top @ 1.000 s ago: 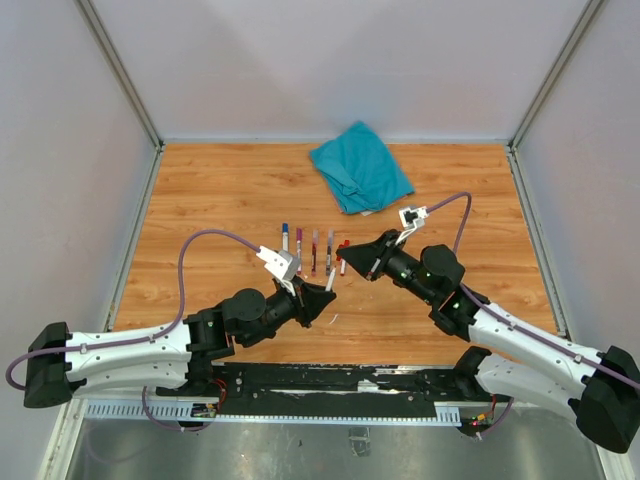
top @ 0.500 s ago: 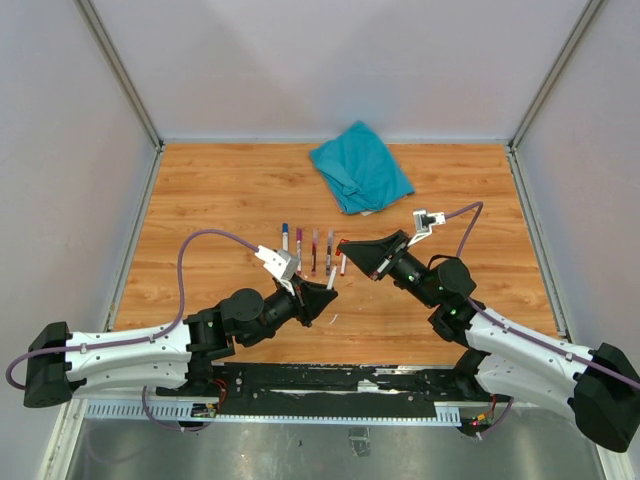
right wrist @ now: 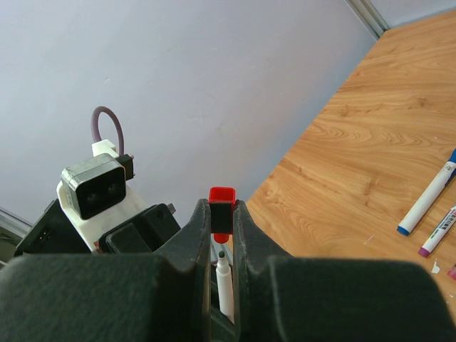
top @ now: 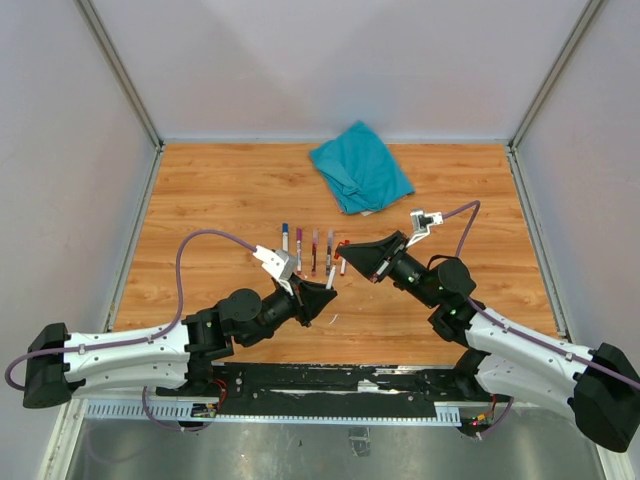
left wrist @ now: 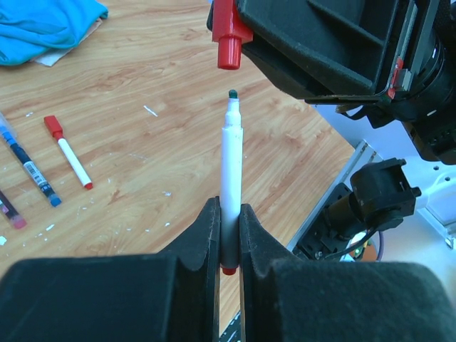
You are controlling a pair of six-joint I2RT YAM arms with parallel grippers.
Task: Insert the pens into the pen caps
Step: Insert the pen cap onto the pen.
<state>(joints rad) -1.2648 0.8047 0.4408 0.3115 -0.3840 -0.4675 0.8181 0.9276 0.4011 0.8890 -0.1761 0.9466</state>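
Note:
My left gripper (left wrist: 228, 210) is shut on a white pen (left wrist: 230, 171) near its red-plugged rear end. The pen's dark tip points up at a red pen cap (left wrist: 228, 39). My right gripper (right wrist: 221, 214) is shut on that cap (right wrist: 221, 203), whose open end faces the pen tip (right wrist: 222, 255) across a small gap. From above, the two grippers (top: 325, 295) (top: 347, 255) meet nose to nose over the table's middle, with the held pen (top: 331, 277) between them. Several more pens (top: 299, 245) lie in a row just behind.
A teal cloth (top: 360, 165) lies crumpled at the back of the wooden table (top: 220, 200). A red-capped pen (left wrist: 68, 151) and a blue pen (left wrist: 28, 167) lie on the table left of the held pen. Small white scraps dot the wood.
The right gripper has risen a little and turned slightly near the pen tip, still holding the red cap. The left arm has hardly moved.

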